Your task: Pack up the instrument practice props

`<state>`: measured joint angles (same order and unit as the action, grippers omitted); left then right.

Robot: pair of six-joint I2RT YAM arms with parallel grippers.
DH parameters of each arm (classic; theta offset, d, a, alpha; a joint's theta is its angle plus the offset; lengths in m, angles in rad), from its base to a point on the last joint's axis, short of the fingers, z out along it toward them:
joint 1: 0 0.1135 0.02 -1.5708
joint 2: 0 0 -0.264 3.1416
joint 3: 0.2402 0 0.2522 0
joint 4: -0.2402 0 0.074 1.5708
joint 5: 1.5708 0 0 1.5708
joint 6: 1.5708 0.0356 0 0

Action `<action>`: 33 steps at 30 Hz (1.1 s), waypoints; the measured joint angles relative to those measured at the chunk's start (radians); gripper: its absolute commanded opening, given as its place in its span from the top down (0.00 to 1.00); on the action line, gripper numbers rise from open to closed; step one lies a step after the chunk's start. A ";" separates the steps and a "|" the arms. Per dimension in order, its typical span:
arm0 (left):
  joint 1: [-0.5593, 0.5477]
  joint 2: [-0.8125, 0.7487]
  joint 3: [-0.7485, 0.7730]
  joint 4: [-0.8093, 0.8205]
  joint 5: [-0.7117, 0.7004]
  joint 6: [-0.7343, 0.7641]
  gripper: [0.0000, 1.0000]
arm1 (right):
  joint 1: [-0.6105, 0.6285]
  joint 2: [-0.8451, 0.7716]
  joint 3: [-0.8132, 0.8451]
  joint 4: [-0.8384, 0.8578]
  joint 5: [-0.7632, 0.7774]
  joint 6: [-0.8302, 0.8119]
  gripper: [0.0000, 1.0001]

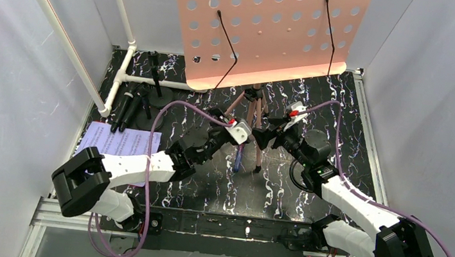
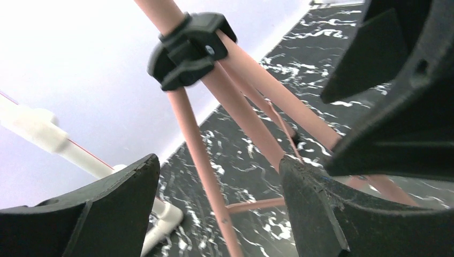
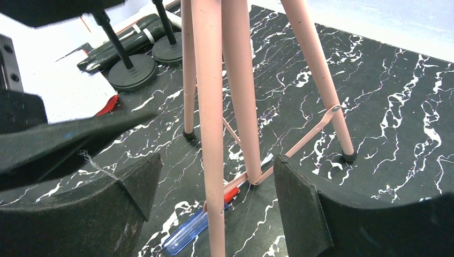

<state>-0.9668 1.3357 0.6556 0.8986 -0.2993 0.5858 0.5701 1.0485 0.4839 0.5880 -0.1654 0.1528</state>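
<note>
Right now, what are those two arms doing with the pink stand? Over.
Left tool open, right tool open, both around pink tripod legs, no grip. Pink hole-punched sheet-music rack standing. Translucent blue-handled screwdriver lying under legs.

The black, white-veined table (image 1: 269, 198) carries the pink rack's tripod legs (image 1: 253, 115) at centre, with a blue-handled screwdriver (image 1: 237, 159) between them. Round-based microphones (image 1: 129, 107) are at ten o'clock, music sheets (image 1: 121, 141) at nine and a white pipe frame (image 1: 117, 83) at eleven.
</note>
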 measured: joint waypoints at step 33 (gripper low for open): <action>0.001 0.130 0.183 0.087 0.051 0.229 1.00 | 0.000 0.049 -0.007 0.021 -0.047 -0.002 0.25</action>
<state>-0.9661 1.4662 0.8383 0.9855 -0.2478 0.8143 0.5697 1.0977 0.4767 0.6086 -0.2123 0.1505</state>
